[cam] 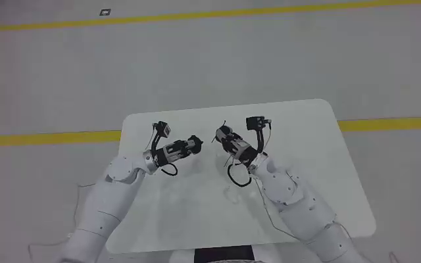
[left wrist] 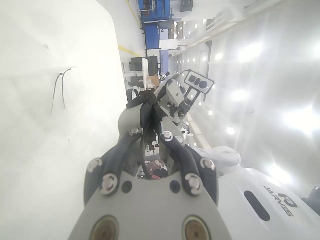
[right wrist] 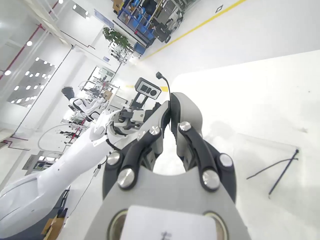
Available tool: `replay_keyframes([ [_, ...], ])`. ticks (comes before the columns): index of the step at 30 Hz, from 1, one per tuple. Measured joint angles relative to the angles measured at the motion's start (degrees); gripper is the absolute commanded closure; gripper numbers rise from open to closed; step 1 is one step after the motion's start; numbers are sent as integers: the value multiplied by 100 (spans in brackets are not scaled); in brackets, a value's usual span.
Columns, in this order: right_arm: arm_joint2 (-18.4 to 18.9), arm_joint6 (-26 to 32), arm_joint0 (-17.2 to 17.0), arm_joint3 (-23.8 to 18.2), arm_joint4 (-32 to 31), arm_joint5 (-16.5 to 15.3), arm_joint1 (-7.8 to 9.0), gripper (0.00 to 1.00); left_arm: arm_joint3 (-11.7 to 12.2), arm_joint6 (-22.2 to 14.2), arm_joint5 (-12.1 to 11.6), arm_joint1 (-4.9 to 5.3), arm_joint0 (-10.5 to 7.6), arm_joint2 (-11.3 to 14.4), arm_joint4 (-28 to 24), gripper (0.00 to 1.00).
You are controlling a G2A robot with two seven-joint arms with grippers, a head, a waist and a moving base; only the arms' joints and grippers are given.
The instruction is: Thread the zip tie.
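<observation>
The right tool (right wrist: 170, 116) is pressed together, pinching a black zip tie (right wrist: 159, 75). The tie's head stands out beyond the fingertips, above the middle of the counter (cam: 309, 131). The left tool (left wrist: 150, 108), near on its left, is pressed together too. Two other zip ties (right wrist: 280, 168) lie on the counter.

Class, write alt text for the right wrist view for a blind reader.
The right gripper is shut on a thin black zip tie whose head pokes out above it. Two spare ties lie on the white table.
</observation>
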Motion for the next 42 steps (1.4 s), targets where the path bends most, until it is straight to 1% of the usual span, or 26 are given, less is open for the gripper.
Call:
replay_keyframes([
  [5,-240,-672,-71,-32,-414,193,-67,100,18,120,-4,-17,-33,125,-1,100],
  [10,-368,-1010,-158,-50,-758,367,-103,100,83,224,-35,-23,-94,162,-50,100],
  [13,-385,-1036,-171,-35,-877,395,-109,100,93,237,-63,-22,-116,183,-42,100],
  [20,-385,-1026,-169,-34,-874,392,-108,100,89,233,-67,-20,-120,186,-26,100],
  [24,-471,-976,-139,-42,-1060,364,-126,100,89,233,-67,-20,-120,186,-26,100],
  [32,-631,-1127,-41,50,-1258,558,-208,100,89,233,-67,-20,-120,186,-26,100],
  [42,-703,-1186,-35,67,-1502,756,-272,100,89,233,-67,-20,-120,186,-26,100],
])
